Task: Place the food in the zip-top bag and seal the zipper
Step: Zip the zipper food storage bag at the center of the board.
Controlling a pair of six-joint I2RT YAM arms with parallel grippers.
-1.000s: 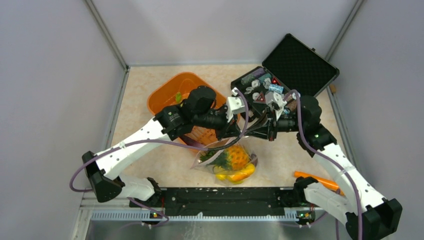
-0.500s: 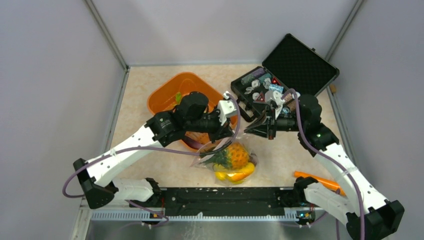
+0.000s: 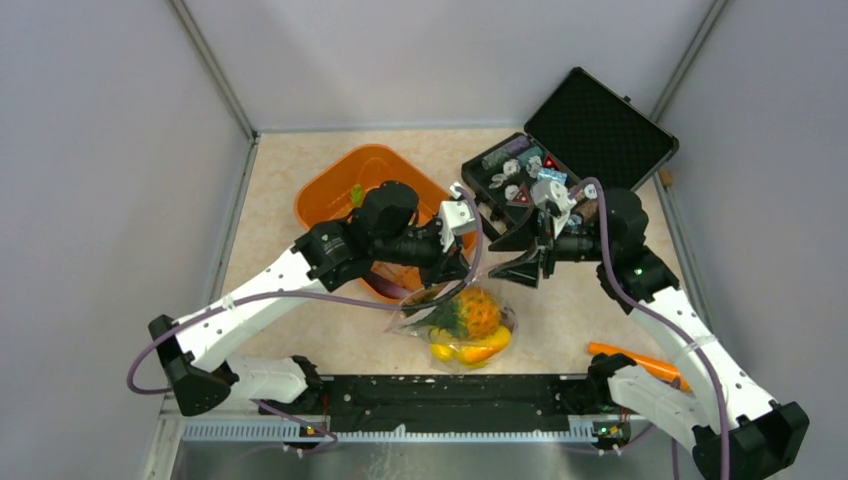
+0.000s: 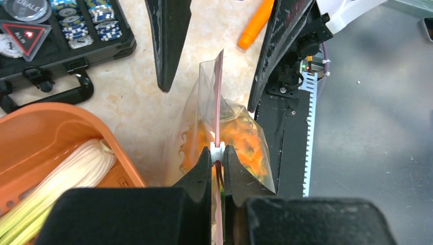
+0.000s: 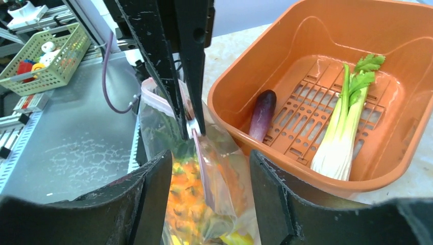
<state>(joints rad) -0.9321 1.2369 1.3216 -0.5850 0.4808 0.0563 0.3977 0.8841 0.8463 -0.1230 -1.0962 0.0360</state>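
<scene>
The zip-top bag (image 3: 462, 328) lies at the front middle of the table with a pineapple (image 3: 474, 312) and yellow fruit (image 3: 458, 352) inside. My left gripper (image 4: 218, 153) is shut on the white slider of the zipper (image 4: 219, 97), whose pink strip stands upright beyond the jaws. My right gripper (image 5: 209, 189) is open, its fingers apart on either side of the bag's (image 5: 204, 204) free end without touching it. A purple eggplant (image 5: 262, 115) and a leafy green-white stalk (image 5: 342, 122) lie in the orange tub (image 5: 306, 30).
The orange tub (image 3: 335, 190) stands behind the left arm. An open black case (image 3: 580, 140) of trinkets sits at the back right. An orange pen (image 3: 630, 358) lies near the right arm's base. A black rail (image 3: 450, 390) runs along the front edge.
My right gripper has opened and let go of the bag's end. The left gripper pulled leftward along the zipper and has stayed shut on it.
</scene>
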